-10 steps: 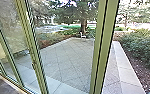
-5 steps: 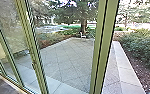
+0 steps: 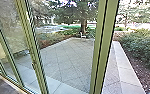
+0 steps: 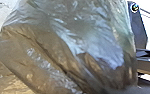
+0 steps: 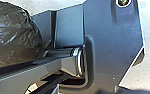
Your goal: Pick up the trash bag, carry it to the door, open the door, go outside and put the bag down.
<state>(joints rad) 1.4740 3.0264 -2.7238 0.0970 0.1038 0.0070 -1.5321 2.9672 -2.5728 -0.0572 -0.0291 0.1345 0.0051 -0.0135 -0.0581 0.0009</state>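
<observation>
- Green-painted metal is noted first: tall, slanting frames (image 3: 102, 47) are seen in the head view, with glass panes (image 3: 6, 30) set between those toward the robot's left.
- A small dark fitting (image 3: 34, 65) is carried by one upright, low on its length (presumably door hardware; its exact type cannot be told).
- Indoors, a strip of dark floor (image 3: 2, 85) is seen at the near left, bordered by the pale sill (image 3: 8, 82).
- Outside, a yard of grey paving (image 3: 66, 57), scored by crossing diagonal joints, is observed. Along its right side a paler band of slabs (image 3: 126, 67) is laid, and next to that a brown planting bed (image 3: 147, 77) with dense green shrubs (image 3: 141, 45).
- At the far edge of the yard a small white chair (image 3: 82, 36) is placed, near the trunk of a tree (image 3: 83, 26).
- Task object: the trash bag (image 4: 66, 42) is found close before the left wrist camera. Its film is creased, glossy and partly see-through, with brown tones below and bluish glare above. A rounded, darker part of it is caught in the right wrist view also, beside the robot's jointed bar.
- Gripper state, left and right: whether either is spread, closed or clamped on the bag cannot be told.
</observation>
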